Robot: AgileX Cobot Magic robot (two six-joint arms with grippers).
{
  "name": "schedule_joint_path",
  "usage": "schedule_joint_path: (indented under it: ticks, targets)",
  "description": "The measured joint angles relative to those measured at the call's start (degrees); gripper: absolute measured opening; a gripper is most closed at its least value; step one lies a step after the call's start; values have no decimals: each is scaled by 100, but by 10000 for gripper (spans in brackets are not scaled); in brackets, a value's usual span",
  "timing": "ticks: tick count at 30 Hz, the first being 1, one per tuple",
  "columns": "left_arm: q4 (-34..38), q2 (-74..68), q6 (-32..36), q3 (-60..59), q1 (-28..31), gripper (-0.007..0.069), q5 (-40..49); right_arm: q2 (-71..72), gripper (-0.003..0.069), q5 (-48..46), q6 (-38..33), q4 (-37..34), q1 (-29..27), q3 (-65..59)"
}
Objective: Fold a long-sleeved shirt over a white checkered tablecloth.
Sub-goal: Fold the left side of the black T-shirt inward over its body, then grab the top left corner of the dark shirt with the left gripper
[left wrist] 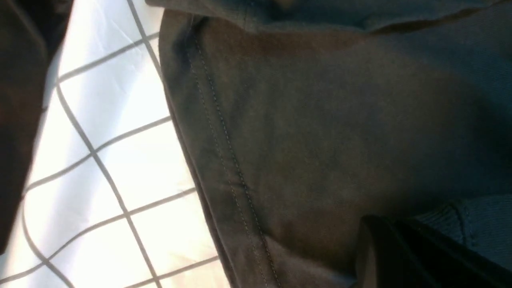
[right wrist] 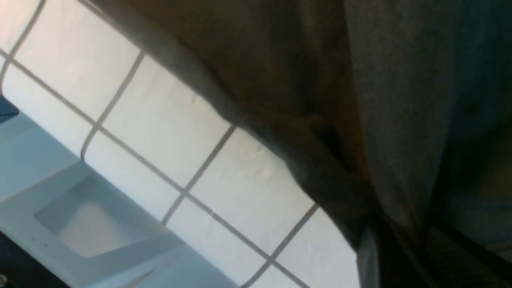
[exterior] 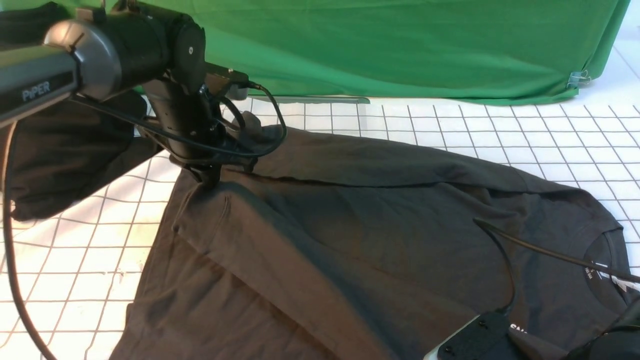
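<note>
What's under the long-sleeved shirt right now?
The white checkered tablecloth shows to the left, right and behind the shirt, so the shirt lies on it. Anything else beneath the folded dark cloth is covered and cannot be seen.

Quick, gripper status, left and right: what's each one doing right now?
Left gripper: closed, pinching the long-sleeved shirt near its hem.
Right gripper: shirt cloth bunches at its tip; open or closed cannot be told.
</note>
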State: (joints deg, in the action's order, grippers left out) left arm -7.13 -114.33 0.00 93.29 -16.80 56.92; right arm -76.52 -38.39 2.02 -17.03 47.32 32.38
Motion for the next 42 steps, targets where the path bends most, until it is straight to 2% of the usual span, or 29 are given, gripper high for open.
schedule_joint_path:
  ticks: [1,4,5,6,8,9,12,14,15,17,19,21,22,25,30,33,39,42]
  targets:
    - [0,-9,0,0,0,20,0,0,98,1,1,-5,0,0]
    - [-115,-97,0,0,0,26,-87,0,242,-151,93,-18,0,0]
    - [-120,-105,0,0,0,26,-96,0,251,-166,104,-23,0,0]
    - [-151,-113,0,0,0,34,-138,0,303,-335,184,-23,0,10]
    - [-222,-118,0,0,0,62,-243,21,346,-788,262,-29,0,148]
    - [-223,-118,0,0,0,70,-255,19,347,-830,280,-29,0,148]
    - [-303,-118,0,0,0,176,-361,246,329,-1280,371,-29,1,465]
    - [-325,-118,0,0,6,265,-312,463,288,-1292,428,-13,1,715]
    - [-325,-118,0,0,6,272,-300,508,285,-1291,429,3,1,764]
    - [-438,-118,0,0,6,364,-141,754,241,-1201,510,250,1,1042]
    - [-693,-118,-386,6,6,426,-82,941,222,-1173,783,715,1,1308]
    - [-892,-118,-787,66,11,448,-36,1029,218,-1206,964,1054,1,1475]
    - [-941,-118,-1046,179,46,450,-8,1071,218,-1263,1064,1295,1,1573]
    - [-771,-143,-1248,477,160,428,16,1091,217,-1357,1152,1527,1,1681]
    - [498,-448,-1087,1283,700,319,-283,1091,217,-1362,1194,1638,1,1704]
    - [860,-815,-1031,1586,869,284,-361,1091,218,-1362,1194,1656,1,1704]
    - [1120,-1300,-700,1655,859,296,-350,1091,221,-1362,1195,1668,1,1704]
    - [1059,-1390,-819,1655,853,323,-350,1091,221,-1362,1195,1668,1,1704]
